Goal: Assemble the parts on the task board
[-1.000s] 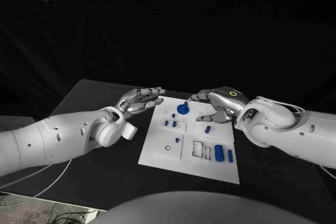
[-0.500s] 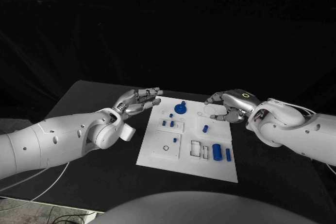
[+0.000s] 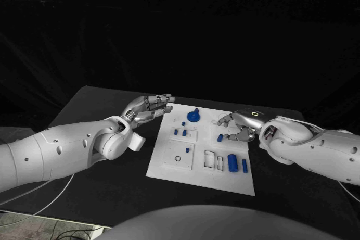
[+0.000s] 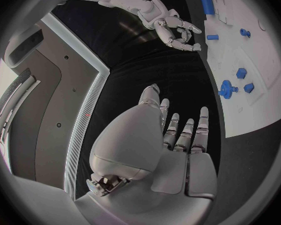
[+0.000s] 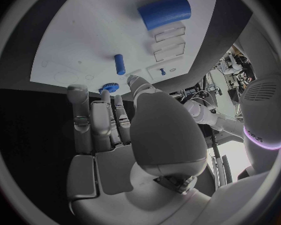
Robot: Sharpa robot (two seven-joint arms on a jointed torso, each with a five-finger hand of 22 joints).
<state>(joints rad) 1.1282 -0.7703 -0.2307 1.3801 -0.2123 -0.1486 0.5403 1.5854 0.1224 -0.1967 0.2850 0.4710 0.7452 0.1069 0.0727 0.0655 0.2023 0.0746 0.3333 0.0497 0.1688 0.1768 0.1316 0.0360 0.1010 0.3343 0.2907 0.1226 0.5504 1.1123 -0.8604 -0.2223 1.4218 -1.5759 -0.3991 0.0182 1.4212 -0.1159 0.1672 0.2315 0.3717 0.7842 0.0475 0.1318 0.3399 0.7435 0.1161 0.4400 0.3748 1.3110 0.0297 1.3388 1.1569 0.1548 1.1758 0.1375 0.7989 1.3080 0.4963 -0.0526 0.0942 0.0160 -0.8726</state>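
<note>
The task board lies mid-table. The left hand hovers at its far left edge, fingers apart, holding nothing. The right hand hovers over the far right edge, fingers apart and empty, near a small blue peg. The blue gear stands between the hands.

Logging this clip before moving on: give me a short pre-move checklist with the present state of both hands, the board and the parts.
1. Left hand holds nothing, fingers apart, at the board's left edge: ok.
2. Right hand holds nothing: ok; it hovers near the small blue peg.
3. Task board lies flat on the black table: ok.
4. Blue gear on the board, untouched: ok.
5. Large blue cylinder on the board: ok.
6. Peg lying loose, not seated: cannot tell.
</note>
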